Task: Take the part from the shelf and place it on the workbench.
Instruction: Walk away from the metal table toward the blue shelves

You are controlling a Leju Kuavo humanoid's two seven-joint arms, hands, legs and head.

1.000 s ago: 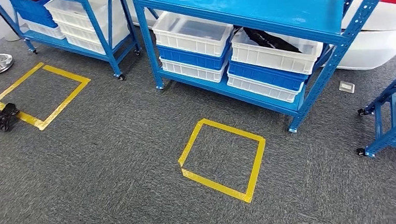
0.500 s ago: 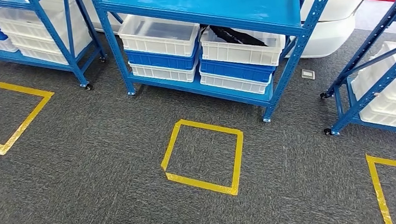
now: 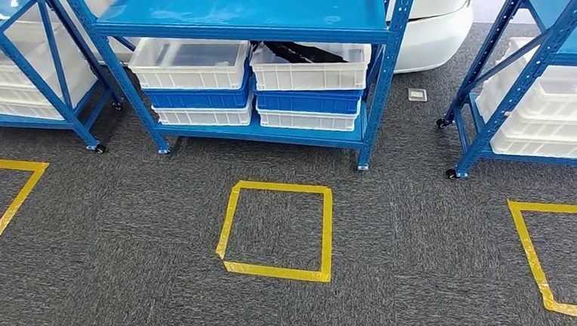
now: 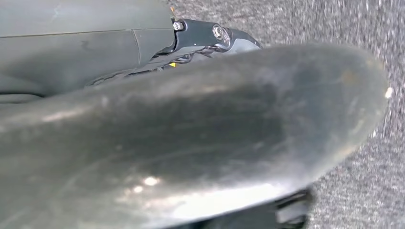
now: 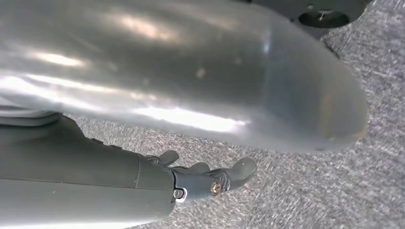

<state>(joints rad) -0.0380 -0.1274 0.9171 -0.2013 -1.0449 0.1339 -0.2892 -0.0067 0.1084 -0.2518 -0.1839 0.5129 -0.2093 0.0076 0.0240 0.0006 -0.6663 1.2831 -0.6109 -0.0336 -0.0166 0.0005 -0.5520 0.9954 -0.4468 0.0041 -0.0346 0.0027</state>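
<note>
A black part [image 3: 301, 54] lies in the upper white bin [image 3: 312, 74] on the right of the low shelf of the blue rack [image 3: 246, 14] straight ahead in the head view. Another white bin [image 3: 188, 63] sits beside it on a blue bin. My left hand [image 4: 191, 133] hangs over the grey carpet, its thick thumb close to the camera, nothing in it. My right hand [image 5: 181, 71] also hangs over the carpet, with its dark fingers [image 5: 224, 176] stretched out and empty.
A yellow tape square [image 3: 274, 230] marks the carpet in front of the rack. More blue racks with white bins stand at the left [image 3: 22, 66] and right [image 3: 537, 65]. Other tape squares lie at both sides. A white rounded body [image 3: 428, 26] is behind.
The whole picture has shifted: the camera turned right, so the middle rack now faces me squarely and more of the right rack has come into view. The things themselves have not moved.
</note>
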